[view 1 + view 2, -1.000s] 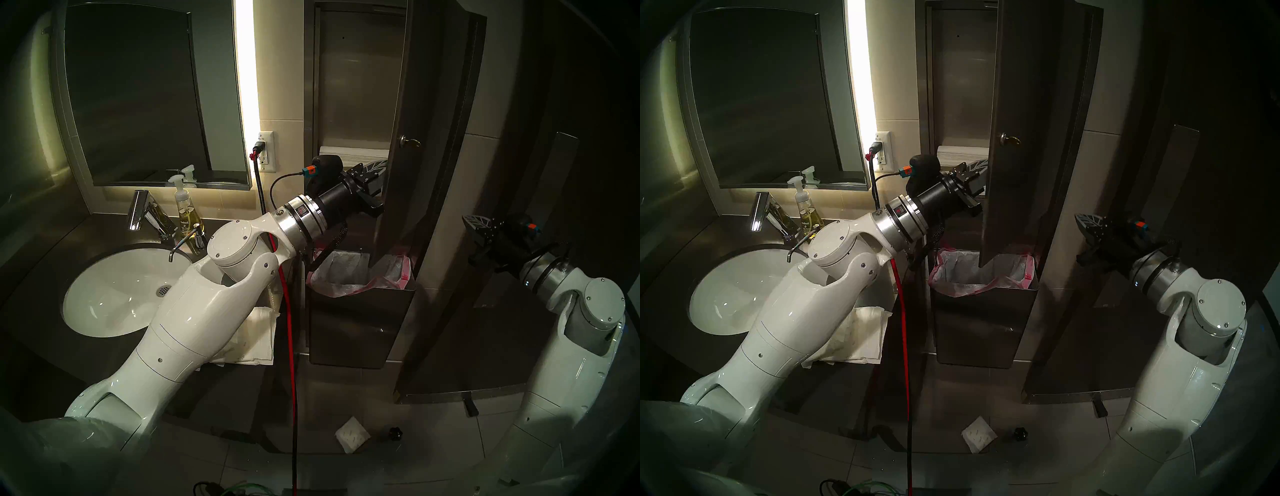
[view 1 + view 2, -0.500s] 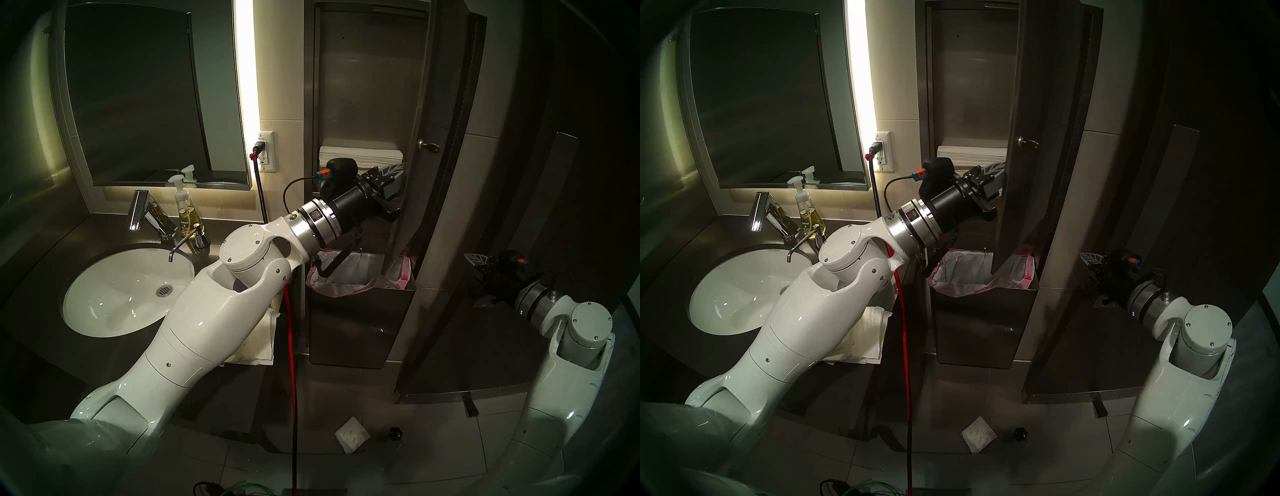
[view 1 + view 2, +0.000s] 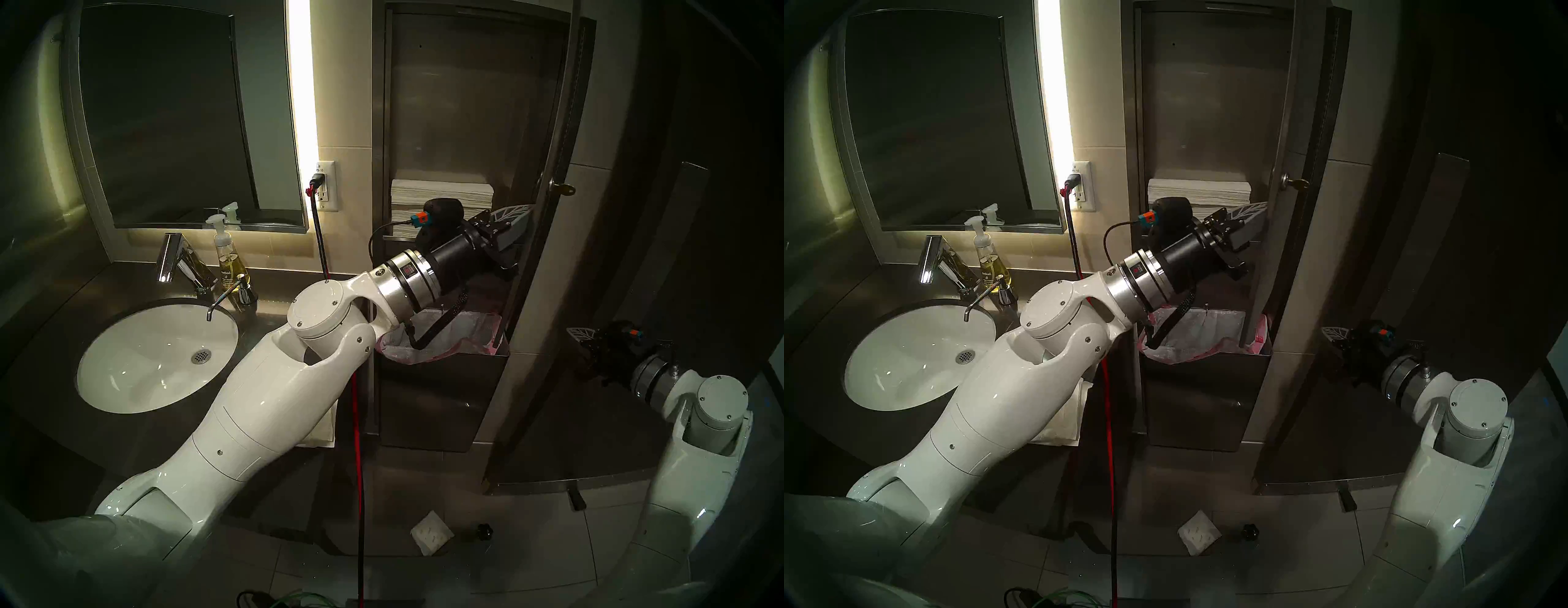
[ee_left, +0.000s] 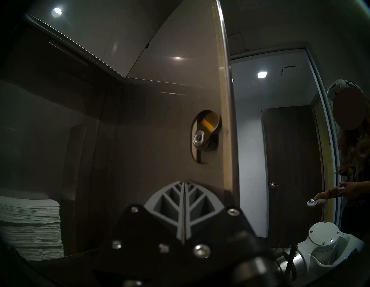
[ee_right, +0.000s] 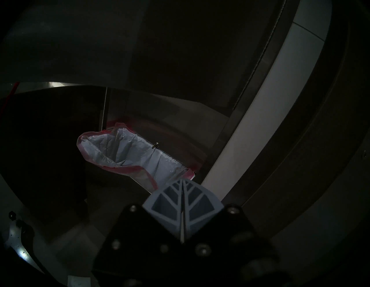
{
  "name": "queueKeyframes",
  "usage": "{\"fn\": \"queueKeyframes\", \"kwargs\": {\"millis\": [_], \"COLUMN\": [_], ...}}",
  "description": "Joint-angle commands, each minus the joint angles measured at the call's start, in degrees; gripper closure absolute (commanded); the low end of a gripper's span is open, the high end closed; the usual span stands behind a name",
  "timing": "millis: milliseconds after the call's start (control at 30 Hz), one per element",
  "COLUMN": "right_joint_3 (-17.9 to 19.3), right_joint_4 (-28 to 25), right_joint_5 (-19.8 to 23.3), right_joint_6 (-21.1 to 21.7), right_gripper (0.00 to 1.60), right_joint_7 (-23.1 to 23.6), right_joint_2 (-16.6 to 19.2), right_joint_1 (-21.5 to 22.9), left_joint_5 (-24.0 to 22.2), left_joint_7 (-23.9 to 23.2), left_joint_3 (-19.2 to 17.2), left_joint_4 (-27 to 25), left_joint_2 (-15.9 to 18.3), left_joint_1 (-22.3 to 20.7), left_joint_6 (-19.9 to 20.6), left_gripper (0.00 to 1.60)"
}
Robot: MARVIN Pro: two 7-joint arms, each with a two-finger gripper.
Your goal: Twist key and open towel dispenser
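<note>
The towel dispenser (image 3: 458, 106) is a tall steel wall cabinet with its door (image 3: 556, 127) swung open to the right, nearly edge-on in the head views. The brass key (image 3: 565, 190) sticks out of the round lock (image 3: 551, 183) on the door's outer face; it also shows in the head stereo right view (image 3: 1300, 183). My left gripper (image 3: 525, 211) is shut and empty, its tip against the door's inner face just below the lock's back (image 4: 200, 138). A stack of paper towels (image 3: 441, 193) sits inside. My right gripper (image 3: 575, 333) is shut and empty, low at the right, away from the door.
A steel bin (image 3: 437, 395) with a pink-rimmed liner hangs below the cabinet. The sink (image 3: 157, 356) and soap bottle (image 3: 229, 259) are at the left. A red cable (image 3: 358, 467) hangs down. Paper (image 3: 430, 538) and a black knob (image 3: 483, 530) lie on the floor. A person (image 4: 352, 160) stands beyond the door.
My left gripper moved right, and the door has swung further open with it, exposing the towel stack. My right arm dropped lower and drew back.
</note>
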Motion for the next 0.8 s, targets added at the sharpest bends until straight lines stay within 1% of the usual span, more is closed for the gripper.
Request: {"fn": "queueKeyframes", "kwargs": {"millis": [0,367,767], "right_joint_3": [0.0,0.0,0.6], "right_joint_4": [-0.3,-0.9,-1.7], "right_joint_5": [0.1,-0.9,-1.5], "right_joint_6": [0.1,1.0,1.2], "right_gripper": [1.60,1.60,1.60], "right_joint_7": [0.5,2.1,2.7], "right_joint_2": [0.2,0.5,0.3], "right_joint_1": [0.0,-0.4,-0.5], "left_joint_5": [-0.4,-0.2,-0.2], "left_joint_7": [0.6,1.0,0.7], "left_joint_3": [0.8,3.6,6.0], "left_joint_4": [-1.2,-1.7,-0.5], "left_joint_2": [-2.6,-4.6,-7.3], "left_joint_1": [-1.1,-1.4,-2.8], "left_joint_6": [-0.4,-1.1,-2.0], "left_gripper": [1.60,1.60,1.60]}}
